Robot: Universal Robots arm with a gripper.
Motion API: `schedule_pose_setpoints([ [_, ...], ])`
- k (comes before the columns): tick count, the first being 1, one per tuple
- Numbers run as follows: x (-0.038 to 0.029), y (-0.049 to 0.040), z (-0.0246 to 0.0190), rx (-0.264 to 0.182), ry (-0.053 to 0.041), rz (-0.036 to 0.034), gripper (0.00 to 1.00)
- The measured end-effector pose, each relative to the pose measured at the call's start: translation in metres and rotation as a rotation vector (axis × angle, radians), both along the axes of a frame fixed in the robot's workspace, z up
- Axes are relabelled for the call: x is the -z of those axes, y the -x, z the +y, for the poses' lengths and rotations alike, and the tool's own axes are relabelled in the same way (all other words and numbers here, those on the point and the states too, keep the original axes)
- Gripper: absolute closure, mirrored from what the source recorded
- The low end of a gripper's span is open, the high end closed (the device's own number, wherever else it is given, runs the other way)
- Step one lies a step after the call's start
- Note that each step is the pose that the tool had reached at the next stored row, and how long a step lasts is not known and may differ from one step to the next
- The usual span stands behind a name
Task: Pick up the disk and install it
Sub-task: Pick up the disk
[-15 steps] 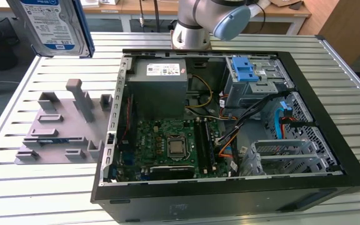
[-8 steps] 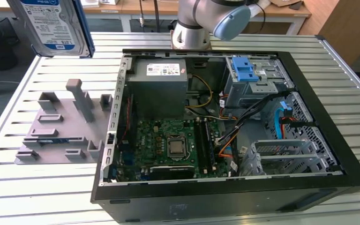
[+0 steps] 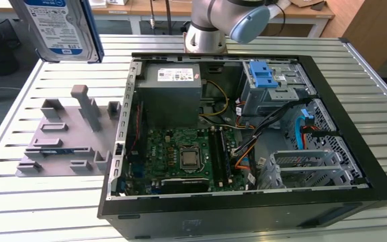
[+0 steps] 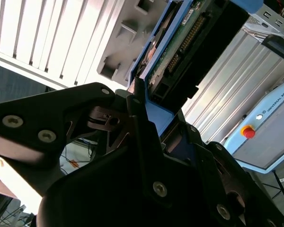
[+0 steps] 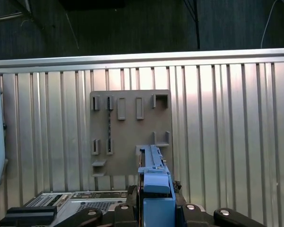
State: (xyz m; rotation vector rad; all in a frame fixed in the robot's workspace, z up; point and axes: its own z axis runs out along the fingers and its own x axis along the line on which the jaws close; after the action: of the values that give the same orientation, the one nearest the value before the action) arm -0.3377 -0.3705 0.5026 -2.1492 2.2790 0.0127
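The disk [image 3: 59, 27], a silver drive with a blue-and-white label in a blue carrier, hangs high above the slatted table at the exterior view's left, beyond the grey holder plate [image 3: 66, 136]. In the second wrist view my gripper [image 4: 151, 118] is shut on the disk's [image 4: 180, 42] blue carrier, with the circuit-board side and connector showing. In the first wrist view the disk [image 5: 154, 175] stands edge-on in the gripper [image 5: 156, 208], above the holder plate [image 5: 130, 132].
An open computer case [image 3: 355, 151] lies at the table's middle, with a grey power-supply box [image 3: 170, 96], motherboard [image 3: 187, 151], a blue latch [image 3: 264, 75] on a metal cage, and a drive cage [image 3: 311, 169] at the exterior view's right. The arm's base [image 3: 207, 30] stands behind the case.
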Motion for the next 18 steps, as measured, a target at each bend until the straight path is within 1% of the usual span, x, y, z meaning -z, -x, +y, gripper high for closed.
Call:
schedule_pose_setpoints([
  [18,0.0000,-0.0248,-0.0157,0.000,0.0000,0.0038,0.64],
])
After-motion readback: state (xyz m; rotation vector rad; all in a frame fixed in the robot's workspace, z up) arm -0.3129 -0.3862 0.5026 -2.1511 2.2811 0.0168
